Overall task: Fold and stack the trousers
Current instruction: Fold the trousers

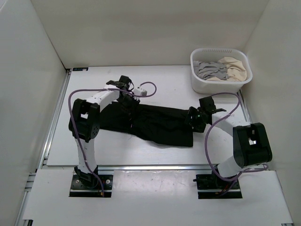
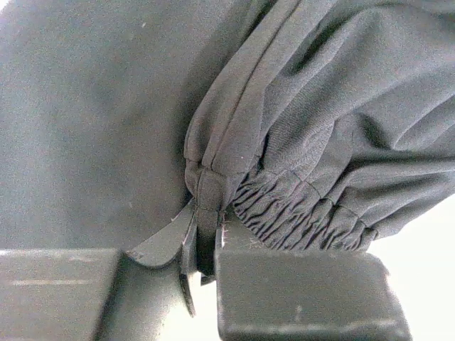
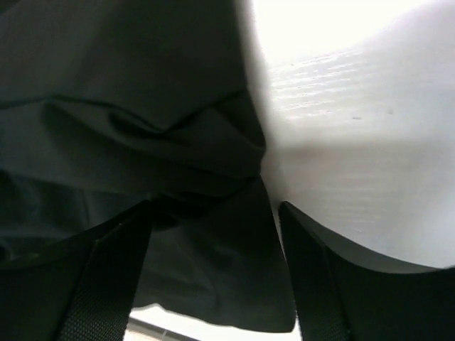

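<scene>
The flat white desk [image 1: 155, 82] sits inside a box of plain white walls [image 1: 141, 28]. In the far right corner of the desk stands a white plastic basket [image 1: 211, 87]. A soft grey garment [image 1: 207, 69] and a soft beige garment [image 1: 233, 68] lie in it side by side. The pair of plain black, soft trousers [image 1: 160, 125] lies spread across the middle of the desk, well apart from the basket. It reaches from one arm to the other. The left arm's black two-finger tool [image 1: 128, 104] is down on the trousers, well in from their left end. In the left wrist view, this tool [image 2: 206, 263] has its two fingers [image 2: 306, 298] nearly together. They pinch a thin seam of the black cloth, right by the bunched stretchy waistband [image 2: 298, 213]. The right arm's black two-finger tool [image 1: 194, 118] is down at the right end of the trousers. In the right wrist view, this tool [image 3: 213, 284] has its fingers [image 3: 106, 284] wide apart. A loose edge of the black cloth lies in the gap, but the fingers do not squeeze it. Bare white desk shows just beside that edge.
</scene>
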